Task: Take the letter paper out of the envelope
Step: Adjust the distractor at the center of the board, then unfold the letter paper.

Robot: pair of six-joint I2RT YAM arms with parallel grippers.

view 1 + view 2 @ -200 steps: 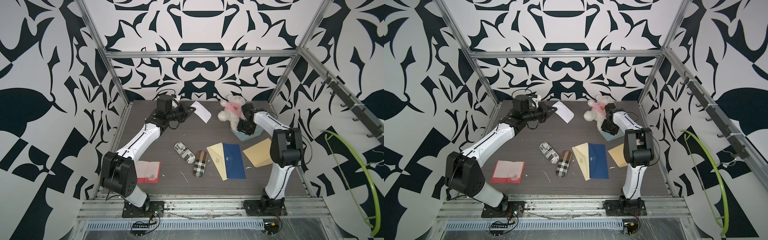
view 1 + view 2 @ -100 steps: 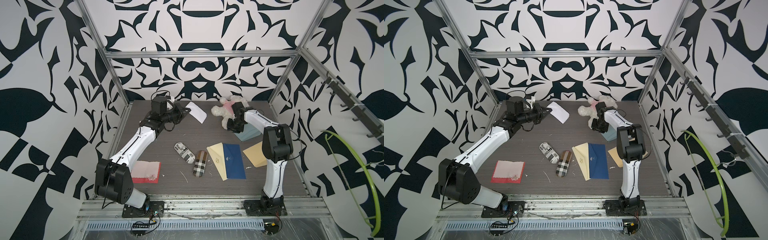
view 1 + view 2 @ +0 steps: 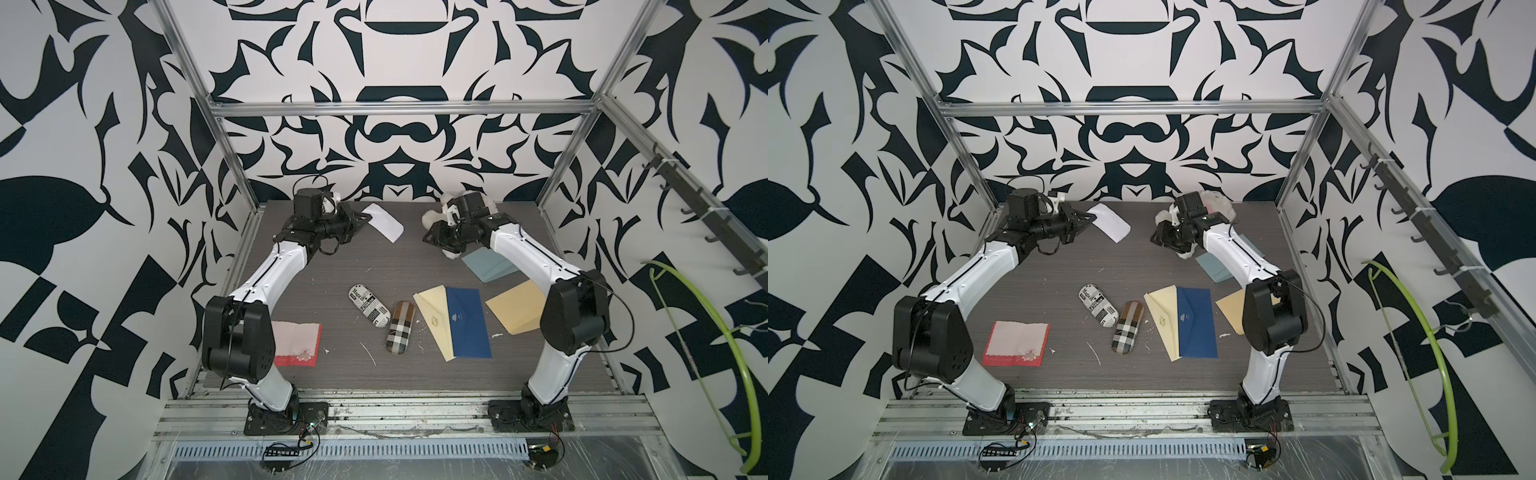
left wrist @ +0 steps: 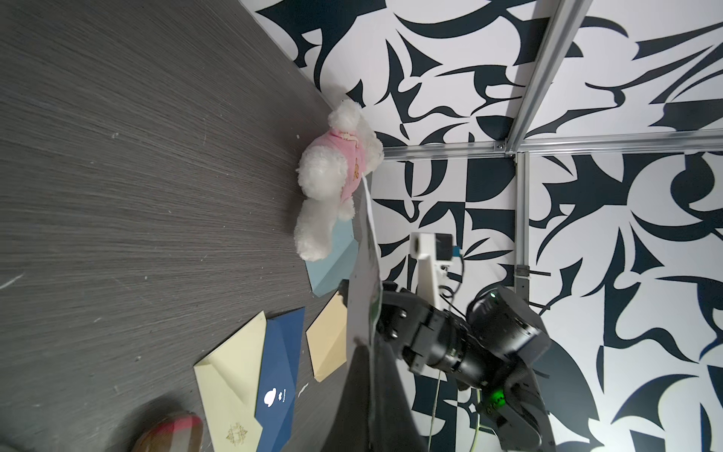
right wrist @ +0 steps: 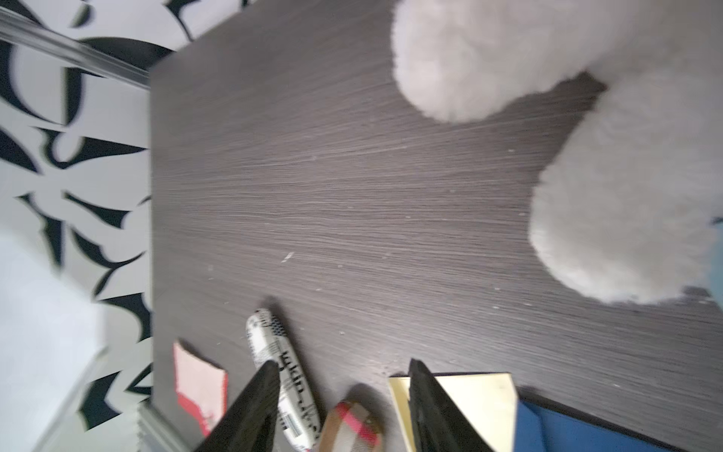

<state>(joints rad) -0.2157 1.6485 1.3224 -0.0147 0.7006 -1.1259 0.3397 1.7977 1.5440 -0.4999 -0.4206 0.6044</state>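
Top views: left claw (image 3: 365, 217) clamps the white letter paper (image 3: 386, 224) jutting ahead of its tips and has pulled it farther off; right claw (image 3: 430, 237) has let go of the blue envelope (image 3: 490, 266), now lying behind it on the counter (image 3: 332, 270), so the paper looks fully out. Left wrist: paper edge-on from shut jaws. Right wrist: jaws apart, empty, plush toy (image 5: 606, 195) close by on the right.

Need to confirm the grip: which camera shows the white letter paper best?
A top view: the letter paper shows its full face, with one corner pinched by the left gripper. Both top views show this. The left wrist view sees it only edge-on, and the right wrist view misses it.
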